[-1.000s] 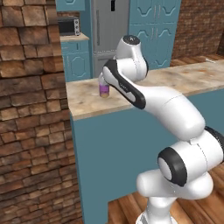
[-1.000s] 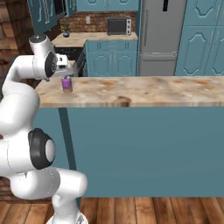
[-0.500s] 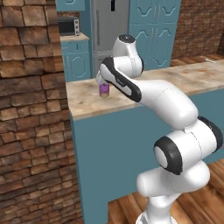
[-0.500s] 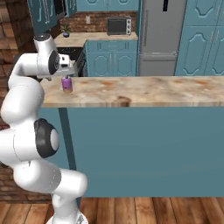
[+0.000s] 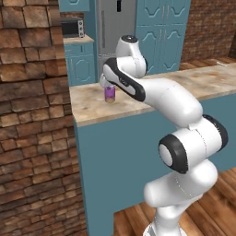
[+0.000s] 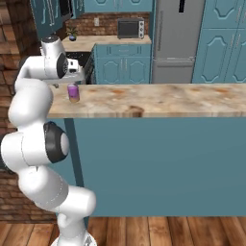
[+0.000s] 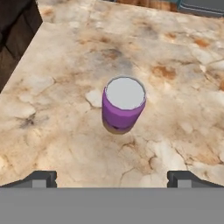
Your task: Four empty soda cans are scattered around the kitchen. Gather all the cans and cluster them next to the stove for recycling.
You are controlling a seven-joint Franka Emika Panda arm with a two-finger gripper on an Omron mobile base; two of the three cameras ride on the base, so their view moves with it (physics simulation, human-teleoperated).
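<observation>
A purple soda can [image 5: 109,93] [image 6: 73,92] [image 7: 124,104] stands upright near the left end of the marbled island counter [image 6: 158,101]. Its pale top faces the hand camera. My gripper [image 5: 107,84] [image 6: 72,81] [image 7: 113,179] hovers just above the can, pointing down at it. It is open, with its two fingertips [image 7: 41,178] wide apart and nothing between them. Part of the stove [image 6: 88,58] shows behind my hand against the back counter.
A brick wall [image 5: 32,115] stands close to the counter's left end. Behind the island are a steel fridge [image 6: 178,38], blue cabinets and a microwave [image 6: 130,28] on the back counter. The counter's left edge [image 7: 22,57] runs close to the can.
The arm's links have swung and folded closer over the counter. The hand has stayed above the purple can with its jaws still open. The can has not moved.
</observation>
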